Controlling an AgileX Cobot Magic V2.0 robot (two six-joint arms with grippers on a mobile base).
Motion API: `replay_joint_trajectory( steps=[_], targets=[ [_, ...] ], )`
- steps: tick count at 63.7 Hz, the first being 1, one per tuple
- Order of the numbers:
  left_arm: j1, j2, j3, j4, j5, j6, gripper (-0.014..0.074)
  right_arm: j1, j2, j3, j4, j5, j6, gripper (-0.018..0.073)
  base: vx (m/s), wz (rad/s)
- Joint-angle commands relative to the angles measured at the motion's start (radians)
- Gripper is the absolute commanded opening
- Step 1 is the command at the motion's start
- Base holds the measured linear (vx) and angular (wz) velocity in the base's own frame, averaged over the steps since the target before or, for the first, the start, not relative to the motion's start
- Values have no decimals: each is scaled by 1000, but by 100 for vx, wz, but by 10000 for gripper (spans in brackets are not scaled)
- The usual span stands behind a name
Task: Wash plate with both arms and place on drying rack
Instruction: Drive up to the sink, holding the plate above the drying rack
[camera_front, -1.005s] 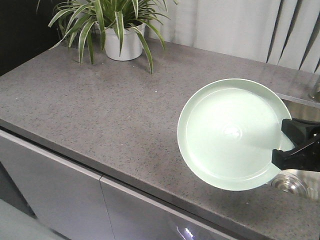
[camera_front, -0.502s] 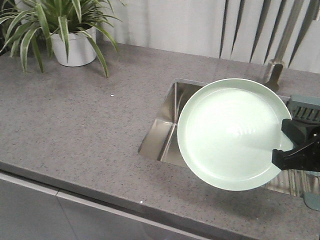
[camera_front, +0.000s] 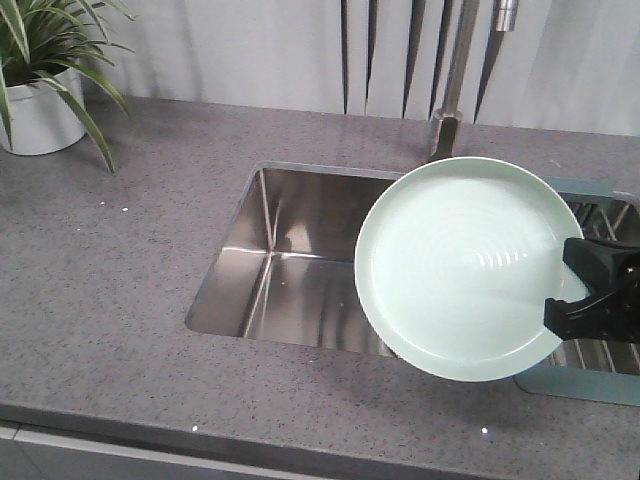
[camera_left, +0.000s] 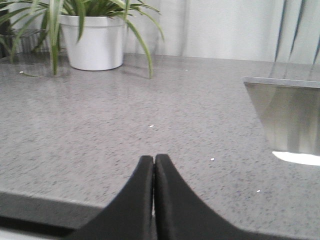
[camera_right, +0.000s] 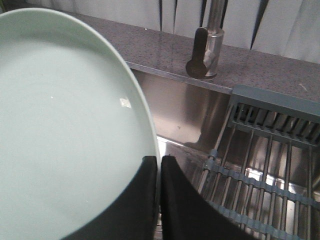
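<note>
The pale mint-green plate (camera_front: 460, 265) hangs tilted over the right half of the steel sink (camera_front: 290, 250). My right gripper (camera_front: 575, 290) is shut on the plate's right rim. In the right wrist view the plate (camera_right: 65, 130) fills the left side, and its edge is pinched between the black fingers of the right gripper (camera_right: 159, 159). The grey drying rack (camera_right: 270, 150) lies across the sink just right of the plate, and its frame (camera_front: 600, 215) shows behind the gripper. My left gripper (camera_left: 153, 157) is shut and empty, low over the grey counter left of the sink.
A chrome faucet (camera_front: 445, 120) rises behind the sink, its base (camera_right: 207, 45) on the back ledge. At the counter's far left stands a white pot with a green plant (camera_front: 35, 110), also ahead of the left gripper (camera_left: 92, 40). Curtains hang behind.
The whole scene has slid left in the front view: the plant moved to the far left, and the sink, faucet and rack came into view. Plate and right gripper keep their place in the frame.
</note>
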Motion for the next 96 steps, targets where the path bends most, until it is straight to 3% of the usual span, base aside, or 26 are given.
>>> replay_joint_trajectory(
  steps=[1,96],
  targets=[
    [-1,-16,15,0,-71,-8,-5,-5,-7,-30,-6,-81,-7,-6,3,-26],
    [-1,-16,15,0,-71,-8,-5,-5,-7,-30,-6,-81,-7,-5,2,-11]
  ],
)
